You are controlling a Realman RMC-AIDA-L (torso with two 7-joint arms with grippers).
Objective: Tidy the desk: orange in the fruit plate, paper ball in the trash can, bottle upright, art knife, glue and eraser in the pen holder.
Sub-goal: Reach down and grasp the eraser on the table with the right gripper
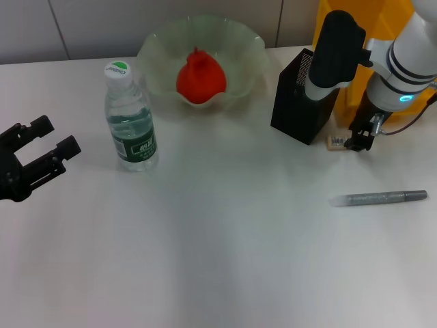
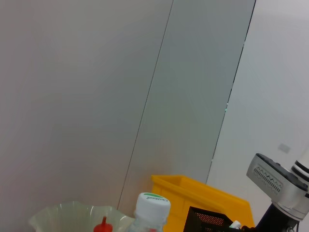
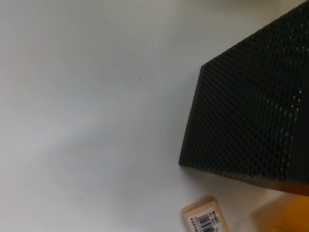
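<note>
The orange (image 1: pixel 201 78) lies in the pale green fruit plate (image 1: pixel 158 46) at the back. The bottle (image 1: pixel 130 119) stands upright to its front left. The black mesh pen holder (image 1: pixel 299 102) stands at the right, in front of the yellow trash can (image 1: pixel 329 20). The beige eraser (image 1: pixel 336 142) lies on the table by the holder's right front corner; it also shows in the right wrist view (image 3: pixel 205 220) beside the holder (image 3: pixel 246 121). My right gripper (image 1: pixel 359 141) is low, just right of the eraser. My left gripper (image 1: pixel 58 138) is open and empty at the far left. The paper ball is out of view.
A grey pen-shaped tool (image 1: pixel 379 198) lies on the table at the front right. The left wrist view shows the bottle cap (image 2: pixel 152 203), the plate (image 2: pixel 72 212), the bin (image 2: pixel 193 193) and a wall behind.
</note>
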